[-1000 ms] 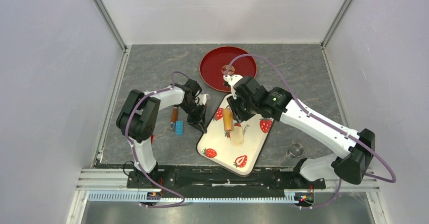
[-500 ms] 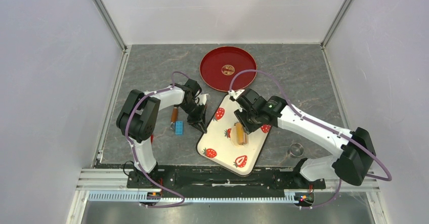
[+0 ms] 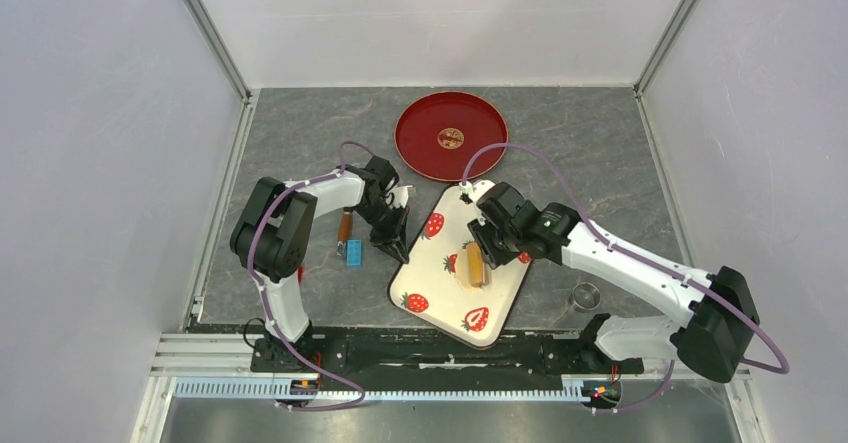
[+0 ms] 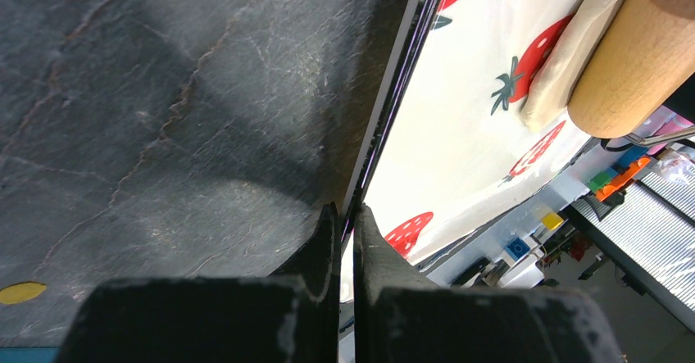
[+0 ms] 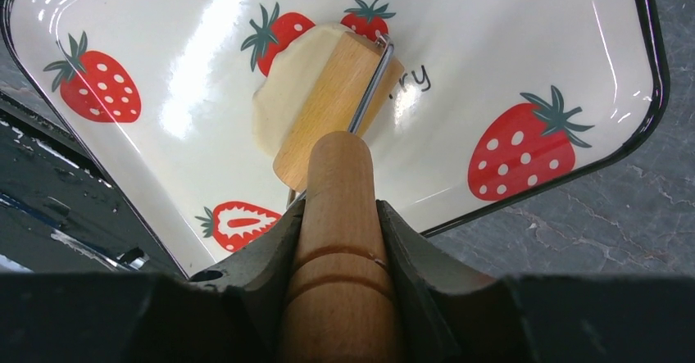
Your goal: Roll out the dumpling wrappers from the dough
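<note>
Pressing the roller (image 5: 332,109) evenly across the dough (image 5: 283,105) matters, right gripper (image 5: 338,209) clasping its handle, left gripper (image 4: 347,215) pinching the tray (image 4: 459,133).

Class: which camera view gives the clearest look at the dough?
Right wrist: the dough lies flattened on the strawberry tray, the wooden roller across it. Left wrist catches one edge; the top view shows a sliver.
</note>
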Robot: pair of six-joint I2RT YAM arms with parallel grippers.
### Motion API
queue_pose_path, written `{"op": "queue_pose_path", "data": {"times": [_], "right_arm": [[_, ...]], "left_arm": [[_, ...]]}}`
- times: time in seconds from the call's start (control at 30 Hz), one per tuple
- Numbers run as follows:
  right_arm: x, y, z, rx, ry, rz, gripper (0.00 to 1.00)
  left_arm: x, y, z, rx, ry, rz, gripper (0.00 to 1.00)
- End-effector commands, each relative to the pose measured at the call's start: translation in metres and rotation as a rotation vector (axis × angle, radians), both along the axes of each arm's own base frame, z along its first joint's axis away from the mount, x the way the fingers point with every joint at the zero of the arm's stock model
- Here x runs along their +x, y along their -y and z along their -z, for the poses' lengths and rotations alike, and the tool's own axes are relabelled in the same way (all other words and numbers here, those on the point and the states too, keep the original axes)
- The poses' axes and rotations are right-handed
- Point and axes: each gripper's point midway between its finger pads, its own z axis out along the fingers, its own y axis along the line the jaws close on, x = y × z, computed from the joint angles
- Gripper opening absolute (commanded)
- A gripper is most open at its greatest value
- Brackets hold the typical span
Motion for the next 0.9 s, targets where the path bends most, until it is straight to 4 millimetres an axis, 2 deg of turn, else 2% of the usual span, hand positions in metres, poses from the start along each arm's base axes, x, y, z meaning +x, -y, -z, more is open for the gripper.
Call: {"op": "queue_pose_path", "data": {"times": [0.0, 0.23, 0.5, 0.87], "right_arm": [[-0.046, 0.029, 0.055, -0.139, -0.215, -0.041, 0.00], [-0.065, 0.040, 0.080, -0.199, -0.324, -0.058, 0.00], [-0.097, 0.075, 0.112, -0.279, -0.404, -0.060, 0.00], [-0.126, 0.105, 0.129, -0.351, -0.461, -0.047, 0.00]], "left_arm": [[0.004, -0.026, 0.024, 0.150, 0.014, -0.008, 0.02], [0.005, -0.025, 0.023, 0.149, 0.018, -0.009, 0.02], [0.007, -0.024, 0.023, 0.149, 0.021, -0.017, 0.02], [0.007, -0.025, 0.024, 0.154, 0.021, -0.018, 0.02]]}}
